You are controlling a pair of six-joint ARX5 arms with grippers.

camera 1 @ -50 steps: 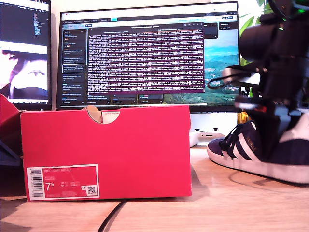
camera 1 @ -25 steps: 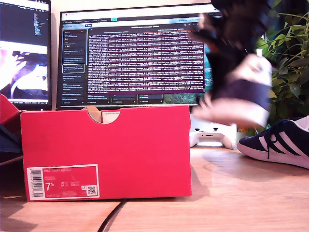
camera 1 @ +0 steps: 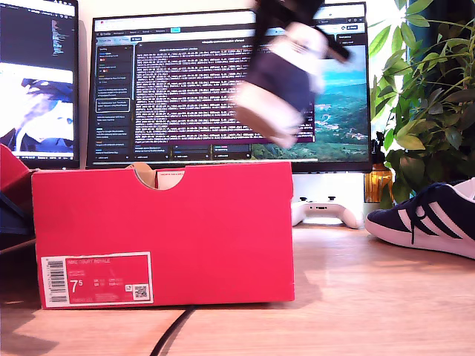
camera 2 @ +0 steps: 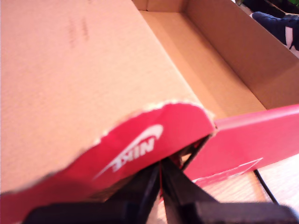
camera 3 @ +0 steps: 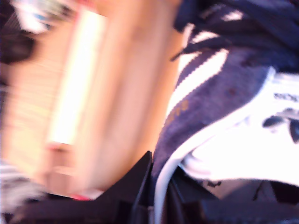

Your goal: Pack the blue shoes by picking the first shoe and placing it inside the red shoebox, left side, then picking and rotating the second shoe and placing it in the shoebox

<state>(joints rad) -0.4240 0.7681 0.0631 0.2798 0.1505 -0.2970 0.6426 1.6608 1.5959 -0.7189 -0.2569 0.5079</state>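
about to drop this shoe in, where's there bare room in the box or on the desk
The box floor is bare between its brown walls. The desk is free between the box's red side and the other shoe. It is tight at the lid, which my first tool pinches, and around the cable.

My second claw [camera 3: 159, 186] is hanging high in the exterior view, blurred, its jaws clamping the rim of a blue shoe [camera 1: 278, 89], while my first claw [camera 2: 161, 179] is pinching the red shoebox [camera 2: 154, 140] flap.

bright daylight, heavy motion blur on the airborne shoe [camera 1: 278, 81]
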